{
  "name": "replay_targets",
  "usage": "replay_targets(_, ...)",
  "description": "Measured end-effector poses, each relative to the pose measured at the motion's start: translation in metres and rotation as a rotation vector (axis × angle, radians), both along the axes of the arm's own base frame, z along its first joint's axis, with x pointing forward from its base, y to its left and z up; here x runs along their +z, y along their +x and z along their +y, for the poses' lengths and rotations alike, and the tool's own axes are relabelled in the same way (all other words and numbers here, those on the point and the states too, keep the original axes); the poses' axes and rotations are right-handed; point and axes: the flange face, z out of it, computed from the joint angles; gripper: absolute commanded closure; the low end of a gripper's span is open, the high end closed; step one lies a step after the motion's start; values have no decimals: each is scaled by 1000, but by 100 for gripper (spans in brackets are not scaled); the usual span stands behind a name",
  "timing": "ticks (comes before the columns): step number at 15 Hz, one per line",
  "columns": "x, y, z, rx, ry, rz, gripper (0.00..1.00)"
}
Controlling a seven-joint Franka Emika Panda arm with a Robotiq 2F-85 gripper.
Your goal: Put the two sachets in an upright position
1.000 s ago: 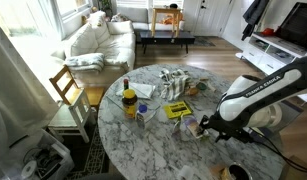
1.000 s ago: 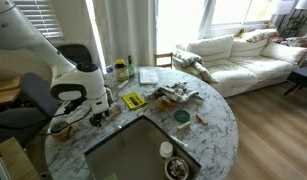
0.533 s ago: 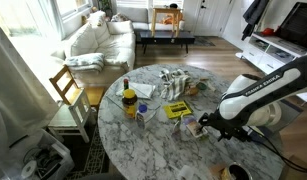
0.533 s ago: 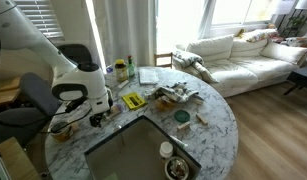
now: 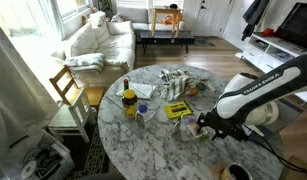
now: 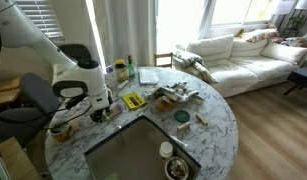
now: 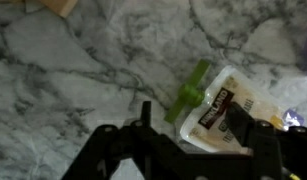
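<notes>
A sachet [image 7: 225,100] lies flat on the marble desk [image 7: 73,70], just beside a green strip [image 7: 189,90]. In the wrist view its long axis slants from upper left to lower right. The arm [image 5: 258,95] bends low over the desk, wrist pointing down, with the fingers [image 7: 238,125] apart and one of them over the sachet.

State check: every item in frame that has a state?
gripper: open, jaws wide apart over the table
sachet: lying flat, not upright
yellow pack: lying flat
jar: upright, yellow lid on
</notes>
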Motion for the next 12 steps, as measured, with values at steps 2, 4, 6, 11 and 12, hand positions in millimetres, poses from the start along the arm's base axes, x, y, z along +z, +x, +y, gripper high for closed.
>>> replay_targets(2, 0, 0, 3, 5, 4, 2, 65)
replay_targets(4, 0, 0, 3, 2, 4, 3, 70)
replay_targets(6, 0, 1, 2, -10, 5, 2, 73)
replay_targets(11, 1, 1, 1, -32, 6, 4, 92)
replay_targets(12, 1, 1, 0, -37, 6, 5, 93)
